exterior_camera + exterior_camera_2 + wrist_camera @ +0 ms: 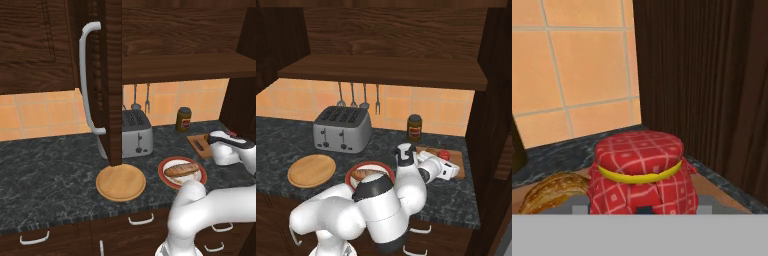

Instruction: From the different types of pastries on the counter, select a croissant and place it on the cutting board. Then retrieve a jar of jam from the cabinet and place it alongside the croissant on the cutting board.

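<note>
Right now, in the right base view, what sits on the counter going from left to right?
Wooden disc → toaster → red-rimmed plate with the bread roll → brown bottle → cutting board, where the jam jar sits.

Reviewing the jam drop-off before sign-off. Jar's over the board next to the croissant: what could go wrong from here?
1. The croissant lies close beside the jar of jam; lowering or shifting the jar could nudge or pinch it.
2. The cutting board sits near the dark side panel, so the gripper has little room on that side; a wide retreat may brush it.
3. The fingers look shut on the jar; releasing while it is tilted or off the board could tip it.
</note>
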